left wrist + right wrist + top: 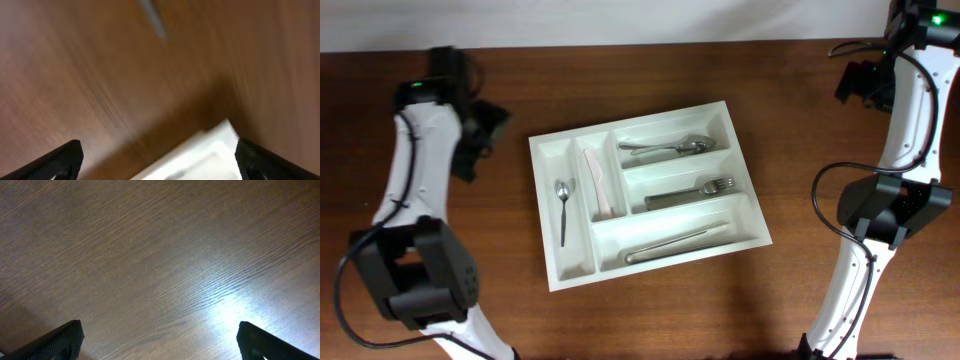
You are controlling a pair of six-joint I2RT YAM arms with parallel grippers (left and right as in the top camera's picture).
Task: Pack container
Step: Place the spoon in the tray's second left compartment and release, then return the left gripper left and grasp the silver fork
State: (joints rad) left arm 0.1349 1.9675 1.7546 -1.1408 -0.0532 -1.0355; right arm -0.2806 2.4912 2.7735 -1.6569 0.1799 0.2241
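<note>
Fingers [62,160] of my left gripper [157,161] stand spread apart, holding nothing, my right gripper [159,340] the same; I see the container [575,265] in the middle of the table [790,90], between both arms

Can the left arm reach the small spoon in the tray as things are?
Probably yes. The small spoon lies alone in the outermost slot of the container, nearest the left gripper, which is open, with nothing between them.
</note>
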